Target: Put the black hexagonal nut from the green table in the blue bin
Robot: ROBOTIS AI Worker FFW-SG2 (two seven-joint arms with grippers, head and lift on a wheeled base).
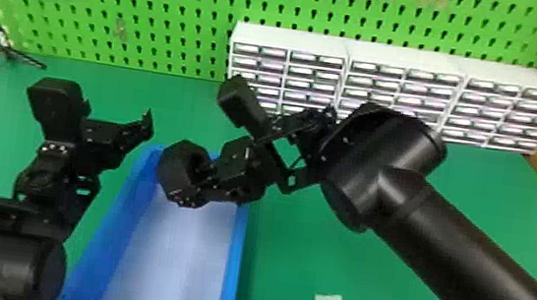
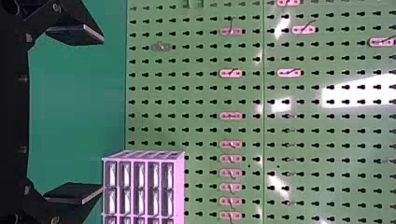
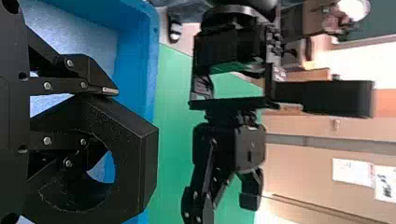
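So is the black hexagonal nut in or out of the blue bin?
Out: the black right gripper holds the nut over the bin.

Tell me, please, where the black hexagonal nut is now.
In the head view, left of centre, the black hexagonal nut is in the right gripper, above the far end of the blue bin.

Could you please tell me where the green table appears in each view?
Head view: the green table spreads on both sides of the blue bin.
Left wrist view: table between the left gripper's fingers, up to the pegboard.
Right wrist view: table beside the bin's rim.
Shared landmark: the left gripper.
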